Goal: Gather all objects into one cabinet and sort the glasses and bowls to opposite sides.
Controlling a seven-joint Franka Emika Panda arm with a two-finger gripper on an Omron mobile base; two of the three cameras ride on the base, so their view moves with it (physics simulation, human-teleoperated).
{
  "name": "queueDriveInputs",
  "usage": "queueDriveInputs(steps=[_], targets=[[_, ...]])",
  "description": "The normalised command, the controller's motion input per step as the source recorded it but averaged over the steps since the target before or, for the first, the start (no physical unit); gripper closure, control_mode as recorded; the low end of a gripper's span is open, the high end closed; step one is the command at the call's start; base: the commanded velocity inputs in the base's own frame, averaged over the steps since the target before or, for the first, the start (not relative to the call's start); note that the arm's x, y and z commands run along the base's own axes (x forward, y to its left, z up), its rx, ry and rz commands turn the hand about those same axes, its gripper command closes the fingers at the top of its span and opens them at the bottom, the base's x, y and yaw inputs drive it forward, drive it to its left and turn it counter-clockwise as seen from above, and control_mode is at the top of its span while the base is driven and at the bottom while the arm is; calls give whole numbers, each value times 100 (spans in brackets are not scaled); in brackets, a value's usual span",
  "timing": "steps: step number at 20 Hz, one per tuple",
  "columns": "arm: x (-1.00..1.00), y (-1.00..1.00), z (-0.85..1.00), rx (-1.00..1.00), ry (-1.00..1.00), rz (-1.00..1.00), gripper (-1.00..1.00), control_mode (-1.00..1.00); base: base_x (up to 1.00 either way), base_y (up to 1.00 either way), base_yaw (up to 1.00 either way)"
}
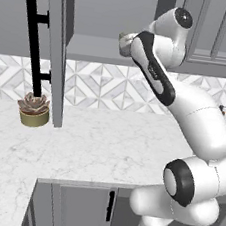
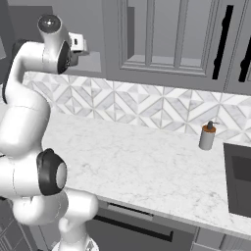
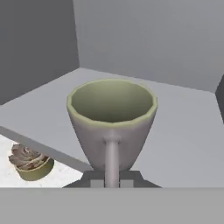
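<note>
My gripper is shut on the handle of a grey-beige mug with a pale olive-green inside. The mug stands upright, its handle towards the hand, over the front part of the grey shelf of the open wall cabinet. I cannot tell whether its base touches the shelf. From the left base view the mug and gripper sit at the shelf's front edge, right of the open door. The bowls are out of view.
The open cabinet door carries a long black bar handle. A potted succulent stands on the marble counter below it. A small bottle stands near the backsplash. Another wall cabinet hangs to the right.
</note>
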Motion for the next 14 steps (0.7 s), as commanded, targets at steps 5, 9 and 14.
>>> queueDriveInputs(steps=[5, 9, 14], targets=[[-99, 0, 17, 0, 4, 42, 100, -100, 0, 0, 0], [-100, 0, 32, 1, 10, 20, 100, -100, 0, 0, 0], [-100, -4, 5, 4, 1, -4, 100, -100, 0, 0, 0]])
